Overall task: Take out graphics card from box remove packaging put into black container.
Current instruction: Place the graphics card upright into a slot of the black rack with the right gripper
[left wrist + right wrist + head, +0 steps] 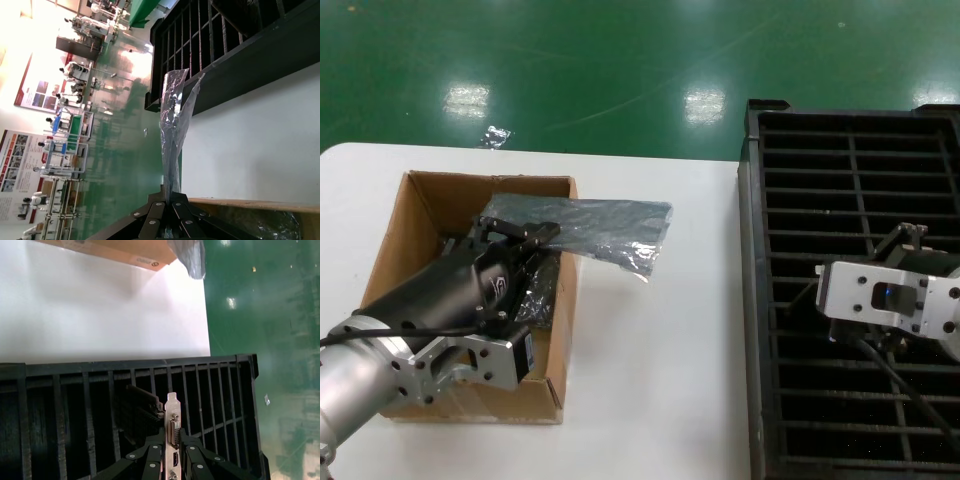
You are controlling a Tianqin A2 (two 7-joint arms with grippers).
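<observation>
Progress looks late: right end effector (169, 467) grips the graphics card (173, 427) bare over the black container (790, 300) — not yet slotted — while left end effector (166, 192) pinches the packaging (595, 228) above the box (395, 240).

We see the box (425, 225) at about nine o'clock on the table (650, 330), toward the robot's left. The left gripper (525, 233) sits over the box's far right part, and the packaging (595, 228) runs from it toward three o'clock, crossing the box's right wall and ending above the table, short of the black container (850, 290). More plastic wrap (535, 300) lies inside the box. The black container stands at three o'clock, just beside the table's right edge. Over its slot rows hangs the right gripper (170, 460), with the graphics card (172, 427) between its fingers, upright above the slots.
</observation>
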